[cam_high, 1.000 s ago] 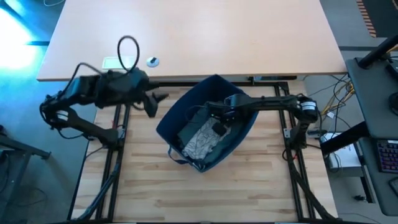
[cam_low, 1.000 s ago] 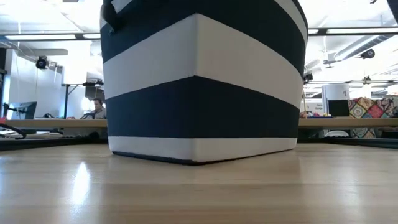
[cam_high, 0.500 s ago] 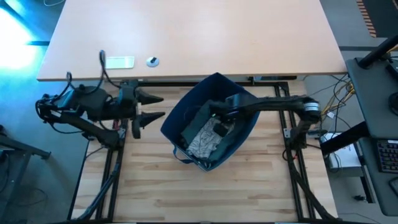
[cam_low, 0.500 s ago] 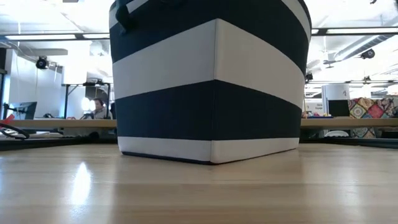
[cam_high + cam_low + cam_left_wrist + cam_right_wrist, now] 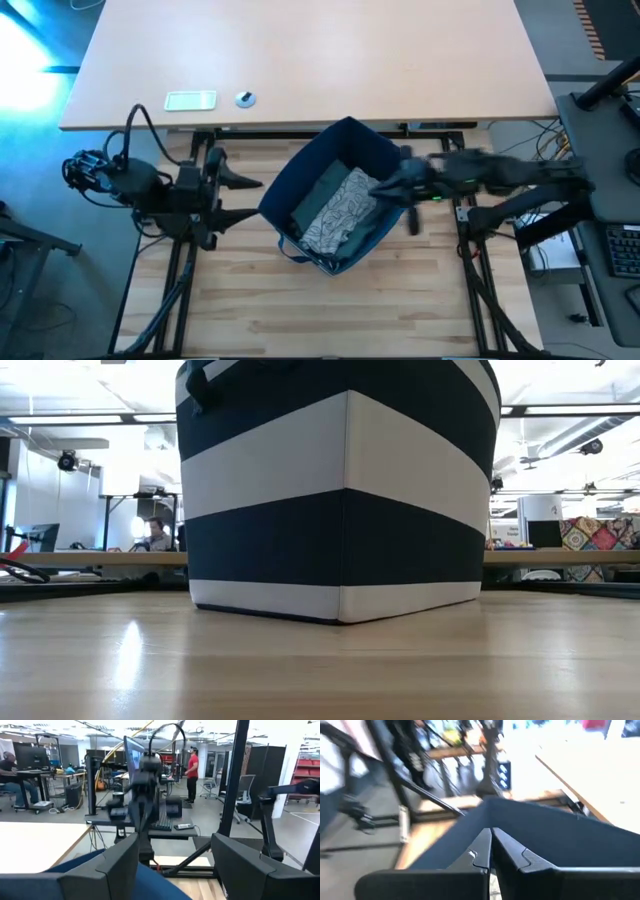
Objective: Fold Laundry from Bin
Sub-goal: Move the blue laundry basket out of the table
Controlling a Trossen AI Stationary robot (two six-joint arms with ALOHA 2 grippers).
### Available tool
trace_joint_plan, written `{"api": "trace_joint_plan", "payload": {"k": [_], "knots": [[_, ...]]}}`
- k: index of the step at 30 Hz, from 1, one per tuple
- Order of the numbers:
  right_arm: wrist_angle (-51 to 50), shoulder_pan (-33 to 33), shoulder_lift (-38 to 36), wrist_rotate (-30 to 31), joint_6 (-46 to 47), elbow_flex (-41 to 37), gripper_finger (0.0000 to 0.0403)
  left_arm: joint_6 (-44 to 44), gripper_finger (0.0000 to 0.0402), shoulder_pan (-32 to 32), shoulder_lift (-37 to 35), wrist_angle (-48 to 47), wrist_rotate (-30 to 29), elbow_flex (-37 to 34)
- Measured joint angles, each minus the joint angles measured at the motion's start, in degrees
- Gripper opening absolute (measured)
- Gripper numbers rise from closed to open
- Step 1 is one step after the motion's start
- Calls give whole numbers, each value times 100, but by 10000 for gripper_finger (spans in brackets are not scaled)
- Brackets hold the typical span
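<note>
The bin (image 5: 345, 195) is sitting mid-table, holding the laundry (image 5: 335, 215). The left hand (image 5: 235, 198) is waiting released beside it; the right hand (image 5: 385, 187), clenched empty at its rim, should be opening before dipping in.

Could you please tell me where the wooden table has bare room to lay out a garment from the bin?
The wooden table is bare in front of the navy, white-striped fabric bin, between the two side frames. It is crowded beside the bin, where the left gripper stands with open jaws and the right gripper hangs shut at the rim.
</note>
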Motion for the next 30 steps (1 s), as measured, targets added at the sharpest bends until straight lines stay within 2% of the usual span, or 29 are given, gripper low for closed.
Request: {"api": "trace_joint_plan", "payload": {"k": [4,9,12,16,19,22,25,27,30], "knots": [[94,35,-1140,-490,27,-669,9,-154,231,13,-139,-31,-209,-154],[-257,35,-2366,-324,169,-1026,9,-94,231,16,-183,-16,-940,-206],[-881,35,-2995,-321,167,-1044,9,76,231,17,-122,-113,-1044,-260],[-1117,33,-3710,-312,-125,-1078,9,-457,231,2,-37,-273,-1007,-295],[-1041,33,-4194,-690,-678,-1256,9,-865,231,2,-27,-308,-861,-495],[-1191,35,-4563,-788,-533,-1645,9,-905,231,4,-45,-123,-101,-733],[-643,33,-4869,-758,-227,-2189,9,-964,231,-2,-42,-54,493,-926],[270,33,-4890,-777,140,-2636,9,-970,231,23,-11,-26,461,-974],[1628,33,-4814,-764,1162,-3115,9,-972,231,84,31,90,145,-938]]}}
